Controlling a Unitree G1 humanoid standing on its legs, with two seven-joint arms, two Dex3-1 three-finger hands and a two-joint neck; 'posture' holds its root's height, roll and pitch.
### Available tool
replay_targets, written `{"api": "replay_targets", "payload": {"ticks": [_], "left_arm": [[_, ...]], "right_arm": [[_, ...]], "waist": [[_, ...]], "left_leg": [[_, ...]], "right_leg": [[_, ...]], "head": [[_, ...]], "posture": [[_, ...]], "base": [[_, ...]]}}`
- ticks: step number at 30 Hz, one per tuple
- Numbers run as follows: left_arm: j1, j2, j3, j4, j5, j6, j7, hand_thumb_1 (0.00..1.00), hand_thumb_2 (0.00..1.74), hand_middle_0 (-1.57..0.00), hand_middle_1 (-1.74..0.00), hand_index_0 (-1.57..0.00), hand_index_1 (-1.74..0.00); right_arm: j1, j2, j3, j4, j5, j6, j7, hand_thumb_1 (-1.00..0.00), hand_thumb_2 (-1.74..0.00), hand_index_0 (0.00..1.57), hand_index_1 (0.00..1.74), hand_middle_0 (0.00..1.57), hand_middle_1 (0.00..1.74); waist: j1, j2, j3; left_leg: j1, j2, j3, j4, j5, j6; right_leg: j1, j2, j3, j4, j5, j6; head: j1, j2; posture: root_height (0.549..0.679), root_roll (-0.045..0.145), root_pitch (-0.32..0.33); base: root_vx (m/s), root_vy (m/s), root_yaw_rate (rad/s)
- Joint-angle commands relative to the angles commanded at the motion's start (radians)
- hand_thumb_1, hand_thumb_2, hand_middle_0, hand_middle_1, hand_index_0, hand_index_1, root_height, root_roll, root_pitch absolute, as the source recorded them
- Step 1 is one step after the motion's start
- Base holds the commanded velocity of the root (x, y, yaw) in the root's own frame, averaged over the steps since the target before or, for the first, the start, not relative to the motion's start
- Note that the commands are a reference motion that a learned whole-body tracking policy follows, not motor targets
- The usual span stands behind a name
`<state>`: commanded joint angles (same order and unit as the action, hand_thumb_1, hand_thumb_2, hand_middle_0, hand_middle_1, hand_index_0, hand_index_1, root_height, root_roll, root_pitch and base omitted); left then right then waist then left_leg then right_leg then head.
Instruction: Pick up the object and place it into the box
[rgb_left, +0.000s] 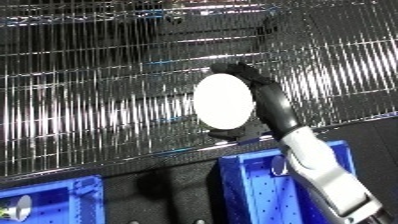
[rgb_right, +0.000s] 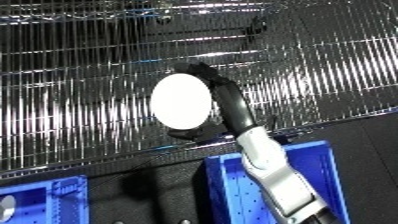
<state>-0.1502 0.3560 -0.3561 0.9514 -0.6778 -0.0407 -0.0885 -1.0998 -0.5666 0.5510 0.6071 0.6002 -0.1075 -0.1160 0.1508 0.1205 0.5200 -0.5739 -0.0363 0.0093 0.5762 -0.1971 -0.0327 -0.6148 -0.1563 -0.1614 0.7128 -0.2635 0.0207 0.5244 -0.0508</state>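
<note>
Nearest the camera, a white and silver forearm rises from the lower right edge of the view, passing over a bright blue perforated plastic bin that sits just below a wire shelf's front edge. A second blue perforated plastic bin shows at the lower left corner, well apart from the first, with dark floor between them. Above the first bin, the robot's black right hand is raised in front of the shelf, its fingers and thumb curled round the rim of a flat white round disc, gripping it at top and bottom. The disc is held upright in the air, face toward the camera, just above the shelf's front rail and above the nearer bin, not inside it. Behind the hand stretches a shiny chrome wire shelf, its thin rods glinting under the light.
</note>
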Motion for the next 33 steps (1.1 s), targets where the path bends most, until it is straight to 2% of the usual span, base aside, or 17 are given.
{"api": "replay_targets", "payload": {"ticks": [4,9,14,19,24,31,33], "left_arm": [[0.001,-0.002,0.001,0.004,0.002,-0.004,-0.002,0.0,0.0,0.0,0.0,0.0,0.0],[0.004,-0.006,0.002,0.004,0.002,-0.011,-0.003,0.0,0.0,0.0,0.0,0.0,0.0],[0.005,-0.01,0.013,0.012,-0.002,-0.017,0.0,0.0,0.0,0.0,0.0,0.0,0.0],[0.005,-0.013,0.034,0.015,-0.008,-0.019,0.01,0.0,0.0,0.0,0.0,0.0,0.0],[0.009,-0.022,0.058,0.028,-0.013,-0.025,0.022,0.0,0.0,0.0,0.0,0.0,0.0],[0.033,-0.032,0.105,0.032,-0.026,-0.035,0.03,0.0,0.0,0.0,0.0,0.0,0.0],[0.039,-0.038,0.117,0.031,-0.035,-0.037,0.035,0.0,0.0,0.0,0.0,0.0,0.0]], "right_arm": [[0.01,0.003,0.001,0.007,0.003,0.001,-0.004,-0.8,-1.39,1.26,1.39,1.26,1.39],[0.032,-0.003,-0.008,-0.001,-0.032,-0.005,-0.032,-0.8,-1.39,1.26,1.39,1.26,1.39],[0.078,-0.016,-0.033,-0.05,-0.021,-0.022,-0.038,-0.8,-1.39,1.26,1.39,1.26,1.39],[0.164,-0.04,-0.08,-0.147,0.013,-0.038,-0.042,-0.8,-1.39,1.26,1.39,1.26,1.39],[0.264,-0.062,-0.144,-0.223,0.063,-0.059,-0.036,-0.8,-1.39,1.26,1.39,1.26,1.39],[0.445,-0.107,-0.266,-0.335,0.018,-0.091,-0.096,-0.8,-1.39,1.26,1.39,1.26,1.39],[0.503,-0.114,-0.305,-0.358,0.018,-0.117,-0.106,-0.8,-1.39,1.26,1.39,1.26,1.39]], "waist": [[-0.001,-0.001,0.0],[-0.01,-0.005,0.0],[-0.029,-0.015,0.0],[-0.062,-0.032,0.0],[-0.102,-0.051,0.0],[-0.158,-0.07,0.0],[-0.175,-0.072,0.0]], "left_leg": [[0.008,0.001,0.0,-0.008,0.003,-0.0016],[0.024,0.006,0.004,-0.026,0.008,-0.0051],[0.045,0.012,0.012,-0.036,0.006,-0.0065],[0.064,0.02,0.026,-0.032,-0.004,-0.0066],[0.086,0.029,0.041,-0.024,-0.018,-0.0073],[0.112,0.041,0.067,-0.029,-0.028,-0.0067],[0.116,0.043,0.074,-0.031,-0.031,-0.0063]], "right_leg": [[0.008,-0.0019,-0.001,-0.009,0.003,0.0014],[0.021,0.0012,0.003,-0.03,0.009,0.0049],[0.036,0.0093,0.011,-0.05,0.016,0.0083],[0.052,0.0203,0.027,-0.072,0.026,0.0135],[0.071,0.0317,0.044,-0.09,0.033,0.0158],[0.088,0.0474,0.067,-0.11,0.038,0.0193],[0.088,0.0527,0.072,-0.112,0.038,0.0203]], "head": [[-0.001,0.001],[-0.007,0.015],[-0.023,0.02],[-0.03,0.008],[-0.027,-0.007],[-0.036,0.007],[-0.025,0.011]], "posture": [[0.64,0.076,0.157],[0.642,0.076,0.155],[0.644,0.074,0.151],[0.646,0.072,0.144],[0.647,0.071,0.132],[0.649,0.069,0.124],[0.649,0.068,0.125]], "base": [[-0.012,0.004,-0.007],[-0.018,-0.003,-0.037],[-0.024,0.0,-0.108],[-0.029,-0.002,-0.158],[-0.019,0.008,-0.198],[-0.013,0.025,-0.221],[-0.019,0.053,-0.218]]}}
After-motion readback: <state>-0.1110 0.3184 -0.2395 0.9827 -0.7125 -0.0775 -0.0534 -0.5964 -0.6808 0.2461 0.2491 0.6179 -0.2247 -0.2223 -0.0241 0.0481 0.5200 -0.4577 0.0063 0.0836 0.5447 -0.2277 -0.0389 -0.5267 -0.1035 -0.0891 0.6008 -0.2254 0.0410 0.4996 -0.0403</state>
